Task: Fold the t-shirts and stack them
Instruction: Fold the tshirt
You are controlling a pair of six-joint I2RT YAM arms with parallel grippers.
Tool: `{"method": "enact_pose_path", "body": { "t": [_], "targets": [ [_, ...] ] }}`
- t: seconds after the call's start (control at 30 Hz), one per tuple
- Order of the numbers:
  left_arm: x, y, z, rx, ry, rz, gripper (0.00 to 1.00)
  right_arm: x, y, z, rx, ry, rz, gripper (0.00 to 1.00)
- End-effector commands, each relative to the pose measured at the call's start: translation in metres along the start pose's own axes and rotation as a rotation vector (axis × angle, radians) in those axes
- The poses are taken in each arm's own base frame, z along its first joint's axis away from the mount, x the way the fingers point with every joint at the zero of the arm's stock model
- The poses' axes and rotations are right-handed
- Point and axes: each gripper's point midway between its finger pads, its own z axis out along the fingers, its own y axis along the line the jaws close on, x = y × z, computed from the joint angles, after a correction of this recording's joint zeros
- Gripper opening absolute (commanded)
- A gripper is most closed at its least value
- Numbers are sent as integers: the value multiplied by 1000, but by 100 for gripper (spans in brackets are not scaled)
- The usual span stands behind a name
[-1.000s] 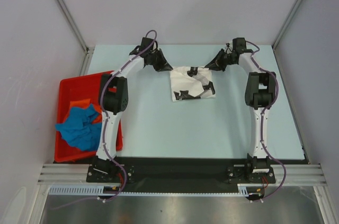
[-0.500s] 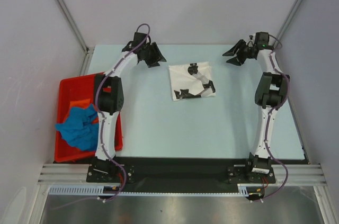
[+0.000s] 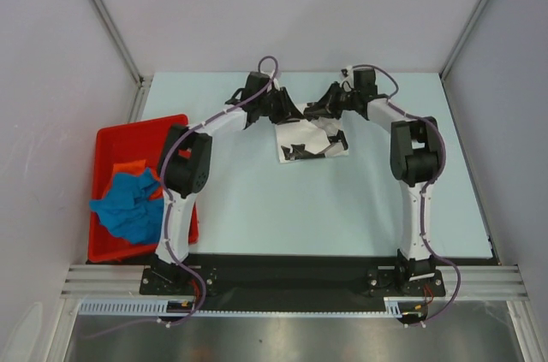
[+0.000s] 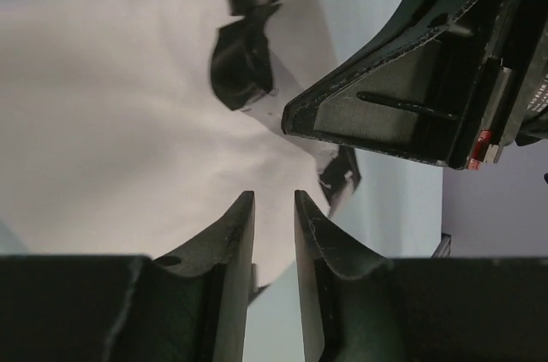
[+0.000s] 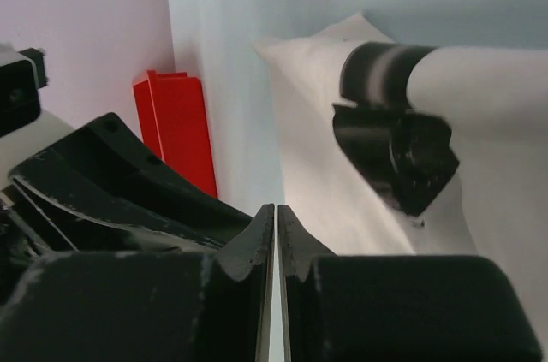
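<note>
Here the red bin [image 3: 141, 141] holds blue and orange t-shirts [image 3: 128, 204]; left gripper [image 4: 274, 199] gapes slightly, right gripper [image 5: 275, 208] closed.

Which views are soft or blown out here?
Top view: even light, sharp, only faint shadows, and the white shirt's print is legible. Left wrist view: the left gripper is blurred up close, the shirt is bright and nearly textureless, and its print is blurry. Right wrist view: the right gripper is out of focus, the print is soft, and the red bin edge is fairly crisp.
</note>
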Motion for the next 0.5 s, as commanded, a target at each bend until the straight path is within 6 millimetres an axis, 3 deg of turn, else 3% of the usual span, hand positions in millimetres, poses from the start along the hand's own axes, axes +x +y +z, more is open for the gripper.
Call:
{"method": "enact_pose_path", "body": {
  "t": [0.0, 0.1, 0.13, 0.2, 0.33, 0.37, 0.47],
  "targets": [
    [-26, 15, 7, 32, -68, -18, 30, -34, -3, 14, -97, -105, 8, 9],
    [-27, 30, 20, 34, -58, -37, 30, -46, -17, 27, -114, -143, 24, 8],
    [-24, 41, 26, 23, -48, -50, 30, -46, -32, 34, -108, -141, 48, 8],
    [-36, 42, 31, 52, -72, -38, 30, -54, -42, 37, -102, -162, 53, 8],
    [-46, 64, 37, 37, -87, -64, 30, -76, -74, 37, -69, -208, 89, 9],
    [-46, 68, 40, 37, -81, -67, 30, -77, -91, 41, -55, -208, 120, 9],
    [-49, 81, 41, 30, -72, -80, 30, -97, -111, 33, -27, -263, 180, 11]
  ]
}}
